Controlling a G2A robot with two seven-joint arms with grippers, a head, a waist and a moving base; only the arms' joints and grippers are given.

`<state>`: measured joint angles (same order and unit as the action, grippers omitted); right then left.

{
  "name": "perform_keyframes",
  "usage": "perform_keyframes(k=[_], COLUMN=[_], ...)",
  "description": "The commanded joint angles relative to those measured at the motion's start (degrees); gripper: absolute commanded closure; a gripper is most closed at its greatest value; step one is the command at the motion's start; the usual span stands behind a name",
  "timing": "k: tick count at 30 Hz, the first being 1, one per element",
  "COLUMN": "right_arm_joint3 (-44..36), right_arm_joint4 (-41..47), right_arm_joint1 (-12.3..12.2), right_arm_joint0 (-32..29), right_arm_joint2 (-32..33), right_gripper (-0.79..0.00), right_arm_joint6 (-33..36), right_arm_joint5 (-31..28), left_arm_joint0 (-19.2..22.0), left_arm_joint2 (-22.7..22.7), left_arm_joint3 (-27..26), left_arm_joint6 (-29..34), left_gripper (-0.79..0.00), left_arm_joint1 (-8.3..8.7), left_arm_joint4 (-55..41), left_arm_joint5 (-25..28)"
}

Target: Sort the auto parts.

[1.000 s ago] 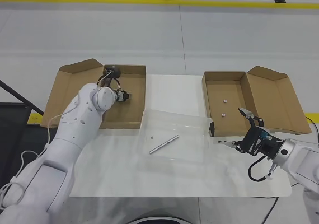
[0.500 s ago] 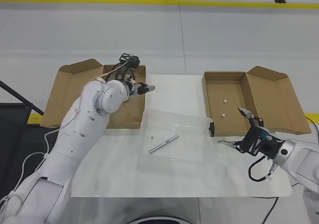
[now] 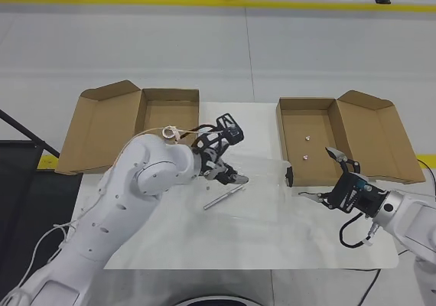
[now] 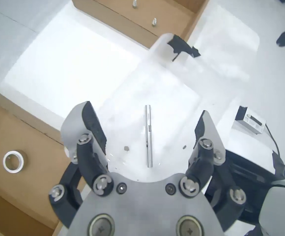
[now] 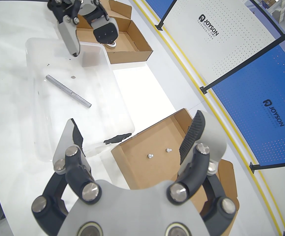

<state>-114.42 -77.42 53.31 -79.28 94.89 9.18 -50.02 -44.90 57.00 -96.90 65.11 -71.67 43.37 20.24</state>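
Observation:
A thin metal rod (image 3: 224,196) lies in a clear plastic tray (image 3: 260,164) at the middle of the table. My left gripper (image 3: 229,174) hangs open high above the tray, with the rod (image 4: 148,136) between and below its fingers. My right gripper (image 3: 313,172) is open and holds nothing, at the near side of the right cardboard box (image 3: 310,115). That box holds two small bolts (image 5: 150,156). A white ring (image 4: 13,162) lies in the left cardboard box (image 3: 168,153). From the right wrist, the left gripper (image 5: 90,45) stands over the tray's far end, near the rod (image 5: 68,90).
A black scrap (image 4: 182,47) sticks to the tray corner next to the right box. A tiny speck (image 4: 126,148) lies in the tray beside the rod. Both boxes have open flaps (image 3: 99,126) spread outward. White table (image 3: 241,252) lies bare toward the front.
My left arm has swung from inside the left box across to the clear tray and now hangs over the rod. The right arm has not moved.

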Motion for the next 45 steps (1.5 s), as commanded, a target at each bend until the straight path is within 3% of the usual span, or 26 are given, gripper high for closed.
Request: perform_keyframes(k=[1,2,5,15,21,23,27,39,45], right_arm_joint3=[0.0,0.0,0.0,0.0,0.0,0.0,0.0,0.0,0.0], right_arm_joint4=[0.0,0.0,0.0,0.0,0.0,0.0,0.0,0.0,0.0], right_arm_joint1=[0.0,0.0,0.0,0.0,0.0,0.0,0.0,0.0,0.0], right_arm_joint0=[0.0,0.0,0.0,0.0,0.0,0.0,0.0,0.0,0.0], right_arm_joint2=[0.0,0.0,0.0,0.0,0.0,0.0,0.0,0.0,0.0], right_gripper=[-0.785,-0.785,-0.785,-0.785,-0.785,-0.785,-0.785,-0.785,-0.785], right_arm_joint6=[0.0,0.0,0.0,0.0,0.0,0.0,0.0,0.0,0.0], right_arm_joint5=[0.0,0.0,0.0,0.0,0.0,0.0,0.0,0.0,0.0], left_arm_joint0=[0.2,0.4,0.6,2.2,3.5,3.7,4.2,5.8,6.3], left_arm_joint2=[-1.8,-2.6,-4.5,-8.6,-11.1,-11.7,-13.3,-16.2,-17.1], left_arm_joint3=[0.3,0.6,2.2,9.9,13.1,13.9,15.3,19.0,20.2], left_arm_joint6=[1.6,2.5,3.7,4.3,3.4,2.5,1.2,0.9,1.2], left_gripper=[-0.579,-0.449,-0.391,-0.366,-0.388,-0.437,-0.388,-0.360,-0.308], left_arm_joint1=[-0.15,-0.19,-0.43,-1.22,-1.79,-1.96,-2.29,-3.49,-3.94], left_arm_joint4=[-0.2,0.7,1.4,2.2,4.1,4.4,7.1,7.2,7.1], left_arm_joint5=[-0.2,-0.5,-2.1,-3.2,-3.1,-2.5,-2.3,-1.2,-0.7])
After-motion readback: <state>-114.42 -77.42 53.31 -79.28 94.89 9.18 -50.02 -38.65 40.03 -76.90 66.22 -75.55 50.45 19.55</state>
